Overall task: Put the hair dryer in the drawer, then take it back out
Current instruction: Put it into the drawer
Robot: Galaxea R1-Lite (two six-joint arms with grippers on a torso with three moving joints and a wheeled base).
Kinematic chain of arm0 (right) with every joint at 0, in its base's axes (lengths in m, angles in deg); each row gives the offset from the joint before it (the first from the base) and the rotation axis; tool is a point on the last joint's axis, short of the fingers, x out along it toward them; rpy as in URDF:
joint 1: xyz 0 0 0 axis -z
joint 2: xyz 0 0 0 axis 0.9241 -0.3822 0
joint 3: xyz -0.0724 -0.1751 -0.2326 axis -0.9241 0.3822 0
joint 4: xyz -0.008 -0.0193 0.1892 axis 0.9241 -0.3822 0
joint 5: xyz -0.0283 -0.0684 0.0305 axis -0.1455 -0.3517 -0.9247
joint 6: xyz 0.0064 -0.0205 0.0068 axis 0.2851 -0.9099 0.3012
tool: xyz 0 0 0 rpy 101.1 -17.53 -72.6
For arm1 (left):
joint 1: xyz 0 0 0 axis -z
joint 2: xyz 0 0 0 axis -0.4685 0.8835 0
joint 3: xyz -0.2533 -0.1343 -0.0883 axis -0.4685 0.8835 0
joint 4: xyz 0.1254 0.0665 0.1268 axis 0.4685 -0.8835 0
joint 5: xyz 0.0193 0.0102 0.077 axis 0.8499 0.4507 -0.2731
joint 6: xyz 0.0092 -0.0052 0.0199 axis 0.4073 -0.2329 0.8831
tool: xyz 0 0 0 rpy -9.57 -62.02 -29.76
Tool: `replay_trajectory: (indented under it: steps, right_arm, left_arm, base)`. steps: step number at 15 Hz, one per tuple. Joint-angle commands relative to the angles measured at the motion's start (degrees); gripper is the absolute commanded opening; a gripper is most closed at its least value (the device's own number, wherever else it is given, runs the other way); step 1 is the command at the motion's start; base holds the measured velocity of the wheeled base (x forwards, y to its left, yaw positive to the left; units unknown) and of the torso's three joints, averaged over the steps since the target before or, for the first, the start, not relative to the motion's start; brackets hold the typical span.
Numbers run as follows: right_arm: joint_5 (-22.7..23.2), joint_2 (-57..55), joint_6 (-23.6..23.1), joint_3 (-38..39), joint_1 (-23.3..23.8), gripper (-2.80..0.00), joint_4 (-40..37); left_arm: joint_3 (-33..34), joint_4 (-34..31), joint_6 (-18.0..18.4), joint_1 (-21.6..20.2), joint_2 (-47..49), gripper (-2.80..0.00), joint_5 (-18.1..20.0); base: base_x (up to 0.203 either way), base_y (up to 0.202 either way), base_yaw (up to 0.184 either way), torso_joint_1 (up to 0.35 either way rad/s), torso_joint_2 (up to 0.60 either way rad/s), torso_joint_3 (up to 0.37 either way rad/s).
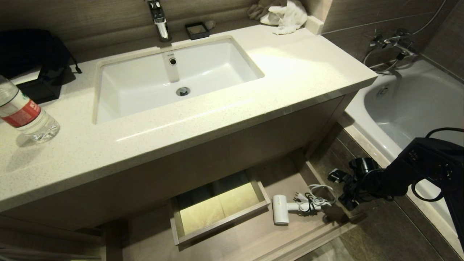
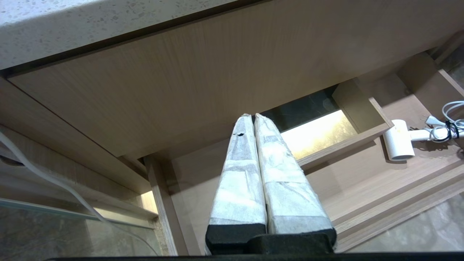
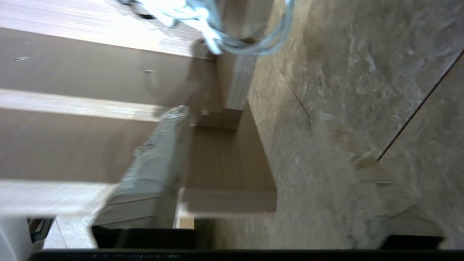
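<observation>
Lying on its side on the floor of the open drawer (image 1: 253, 232), just right of the boxed cutout, the hair dryer (image 1: 281, 209) trails its bundled cord (image 1: 315, 199) toward the right gripper (image 1: 344, 188), which stands empty with jaws parted at the drawer's right wall. Regrasping by the loose cord could let the body swing or slip; closing low risks striking that wall. The left gripper (image 2: 253, 119) is parked with jaws together.

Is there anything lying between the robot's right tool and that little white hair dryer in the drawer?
Nothing solid. Only the dryer's own bundled cord lies between the right tool and the hair dryer, which rests on the open drawer's floor.
</observation>
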Motion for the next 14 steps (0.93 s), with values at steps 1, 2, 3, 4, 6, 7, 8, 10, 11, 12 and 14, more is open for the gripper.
replay_trajectory:
  steps: [1, 2, 3, 4, 6, 7, 8, 10, 11, 12, 14]
  right_arm:
    - [0.0, -3.14, -0.23, -2.87, 0.47, 0.0, 0.26]
    - [0.0, -4.21, -0.22, -4.77, 0.62, 0.0, 0.27]
    - [0.0, -5.34, -0.28, -6.25, 0.92, 0.0, 0.28]
    - [0.0, -6.12, -0.31, -7.22, 1.01, 0.0, 0.28]
    - [0.0, -7.34, -0.23, -8.9, 1.11, 0.0, 0.35]
    - [0.0, -7.79, -0.22, -9.55, 1.12, 0.0, 0.37]
    - [0.0, -8.49, -0.22, -10.7, 1.12, 0.0, 0.24]
    - [0.0, -9.48, -0.22, -11.74, 1.12, 0.0, 0.28]
    - [0.0, -9.86, -0.14, -12.17, 1.03, 0.0, 0.28]
    - [-0.08, -10.25, -0.15, -12.87, 1.03, 0.0, 0.14]
    - [0.0, -11.07, -0.22, -14.25, 1.03, 0.0, 0.02]
  left_arm:
    - [0.0, 0.0, -0.02, 0.0, 0.0, -2.8, -0.04]
    - [0.0, 0.0, -0.02, 0.0, 0.0, -2.8, -0.04]
    - [0.0, 0.0, -0.02, 0.0, 0.0, -2.8, -0.04]
    - [0.0, 0.0, -0.02, 0.0, 0.0, -2.8, -0.04]
    - [0.0, 0.0, -0.02, 0.0, 0.0, -2.8, -0.04]
    - [0.0, 0.0, -0.02, 0.0, 0.0, -2.8, -0.04]
    - [0.0, 0.0, -0.02, 0.0, 0.0, -2.8, -0.04]
    - [0.0, 0.0, -0.02, 0.0, 0.0, -2.8, -0.04]
    - [0.0, 0.0, -0.02, 0.0, 0.0, -2.8, -0.04]
    - [0.0, 0.0, -0.02, 0.0, 0.0, -2.8, -0.04]
    - [0.0, 0.0, 0.06, 0.0, 0.0, -2.8, -0.04]
  base:
    - [0.0, 0.0, 0.0, 0.0, 0.0, 0.0]
    - [0.0, 0.0, 0.0, 0.0, 0.0, 0.0]
    - [0.0, 0.0, 0.0, 0.0, 0.0, 0.0]
    - [0.0, 0.0, 0.0, 0.0, 0.0, 0.0]
    - [0.0, 0.0, 0.0, 0.0, 0.0, 0.0]
    - [0.0, 0.0, 0.0, 0.0, 0.0, 0.0]
    - [0.0, 0.0, 0.0, 0.0, 0.0, 0.0]
    - [0.0, 0.0, 0.0, 0.0, 0.0, 0.0]
    - [0.0, 0.0, 0.0, 0.0, 0.0, 0.0]
    - [0.0, 0.0, 0.0, 0.0, 0.0, 0.0]
    - [0.0, 0.0, 0.0, 0.0, 0.0, 0.0]
